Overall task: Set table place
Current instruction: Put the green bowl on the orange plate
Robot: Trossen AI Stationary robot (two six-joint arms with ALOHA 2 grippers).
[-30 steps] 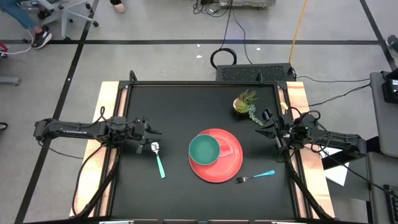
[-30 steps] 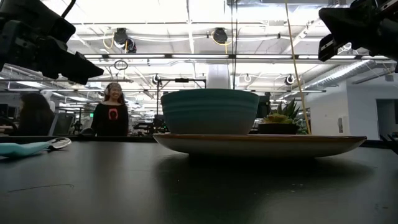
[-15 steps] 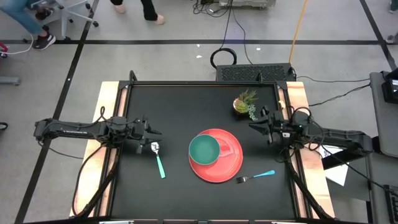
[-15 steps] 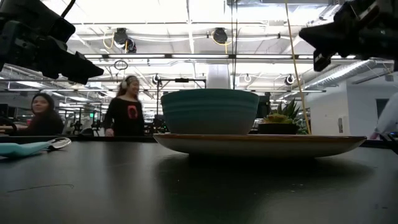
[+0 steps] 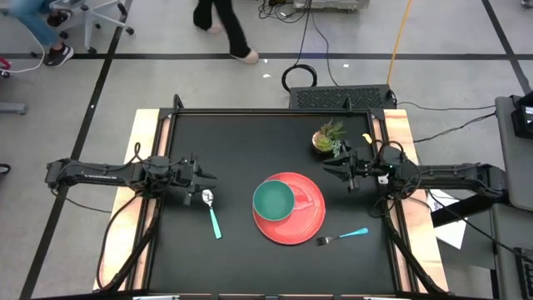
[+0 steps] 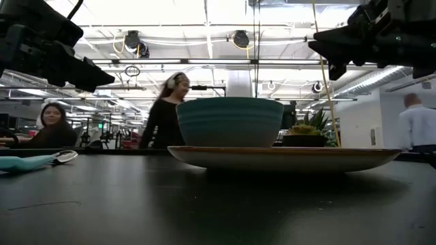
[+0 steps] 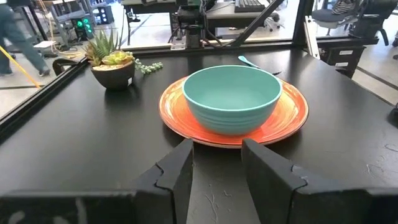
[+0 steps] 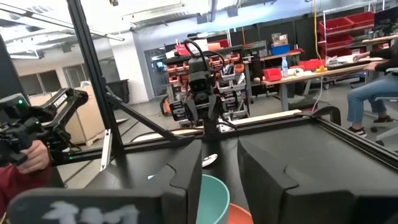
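A red plate (image 5: 306, 218) lies mid-table with a teal bowl (image 5: 273, 200) standing on its left part. A spoon (image 5: 212, 214) with a teal handle lies flat to the plate's left. A fork (image 5: 341, 237) with a teal handle lies flat off the plate's near right. My left gripper (image 5: 208, 176) hovers open just beyond the spoon's bowl end, pointing at the plate (image 7: 292, 112). My right gripper (image 5: 329, 168) hovers open over the table's right side, between the plant and the plate, with nothing between its fingers (image 8: 186, 177).
A small potted plant (image 5: 327, 138) stands at the far right, close to my right gripper. Wooden strips (image 5: 146, 158) line the table's left and right sides. People move in the room beyond the far edge. Bare black tabletop lies near and far of the plate.
My right gripper has moved from the table's right edge toward the left, in over the tabletop toward the plate, tipping up a little. My left gripper has kept still. The plate, bowl, spoon and fork have not moved.
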